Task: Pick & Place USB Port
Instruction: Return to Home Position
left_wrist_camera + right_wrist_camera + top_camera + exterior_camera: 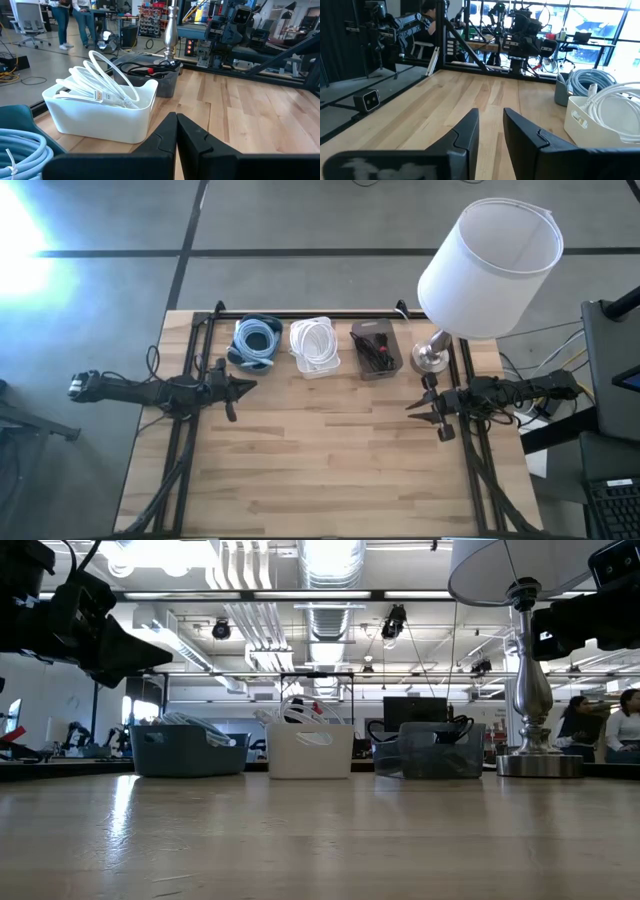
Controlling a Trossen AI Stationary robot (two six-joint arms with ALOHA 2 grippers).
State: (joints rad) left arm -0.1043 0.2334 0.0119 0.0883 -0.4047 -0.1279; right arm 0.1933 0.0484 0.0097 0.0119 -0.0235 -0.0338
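Observation:
Three small bins stand in a row at the table's far edge. A blue bin holds coiled light-blue cable. A white bin holds white cables. A dark bin holds black and red cables. My left gripper hovers shut and empty just near of the blue bin, pointing toward the table's right; its fingertips meet in the left wrist view. My right gripper hovers near the right edge, pointing left, with its fingers a little apart and empty.
A lamp with a white shade stands on its chrome base at the far right, just beyond my right gripper. Bare wooden tabletop lies between and near of the arms. People stand in the room beyond.

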